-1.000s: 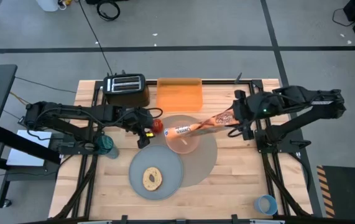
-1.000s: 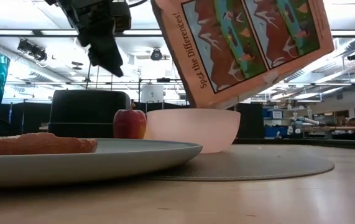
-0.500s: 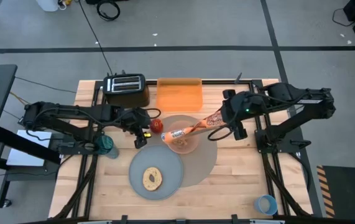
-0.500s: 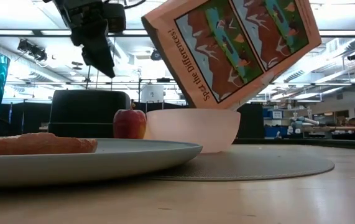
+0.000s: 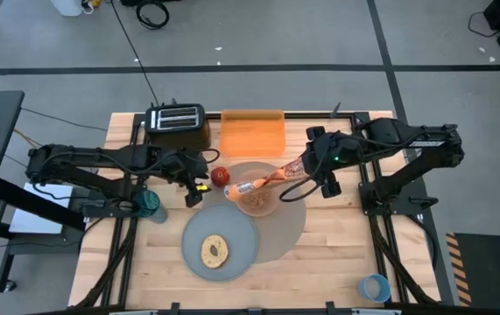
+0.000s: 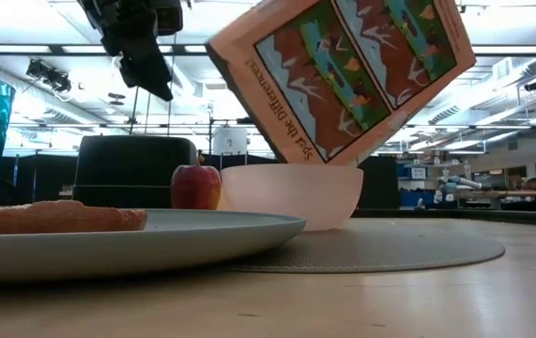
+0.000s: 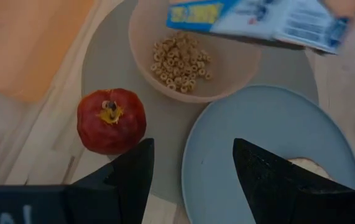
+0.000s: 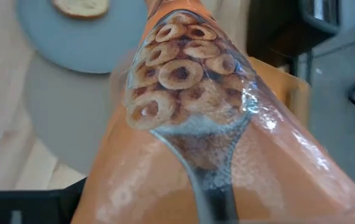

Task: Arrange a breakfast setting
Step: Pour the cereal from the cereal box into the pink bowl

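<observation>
While the right end effector pinches a tilted cereal box over the pale pink bowl on the taupe mat, cereal lies inside; left end effector, fingers spread, hovers beside the red apple.

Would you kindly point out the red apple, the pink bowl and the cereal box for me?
red apple [image 7: 111, 120]: left wrist view, on its red skin by the stem.
pink bowl [image 6: 291, 198]: low view, on its outer wall.
cereal box [image 6: 343, 70]: low view, on its printed back panel.
</observation>
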